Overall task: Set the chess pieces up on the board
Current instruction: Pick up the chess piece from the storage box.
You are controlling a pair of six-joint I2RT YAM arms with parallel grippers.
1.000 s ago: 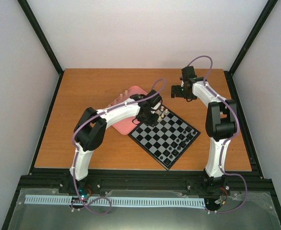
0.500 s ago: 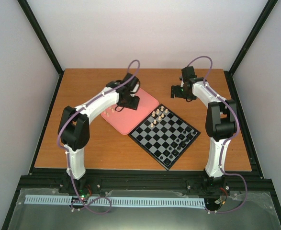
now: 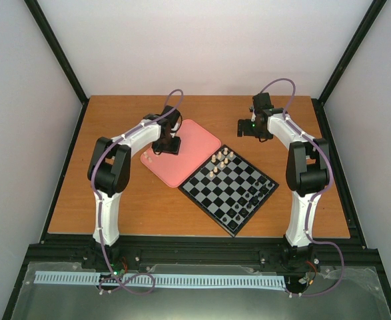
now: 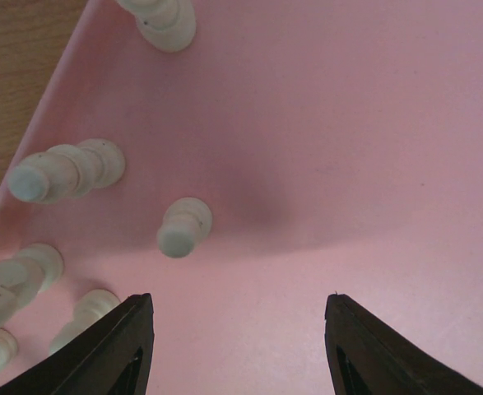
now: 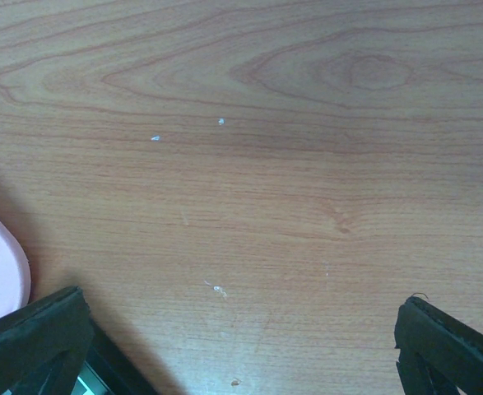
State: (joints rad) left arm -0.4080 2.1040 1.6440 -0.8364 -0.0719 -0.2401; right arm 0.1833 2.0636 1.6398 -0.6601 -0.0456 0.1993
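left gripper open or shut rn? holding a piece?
Open, empty. Left wrist view: the left gripper has fingers apart, only bare pink tray between them; the chess pieces sit ahead, untouched.

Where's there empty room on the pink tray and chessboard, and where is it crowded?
The pink tray is bare through its middle and toward the board; cream pieces crowd its left edge by the left hand. The board's middle is free; cream and black pieces line opposite edges.

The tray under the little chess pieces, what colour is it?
The tray is plain pink; the left wrist view shows it best.
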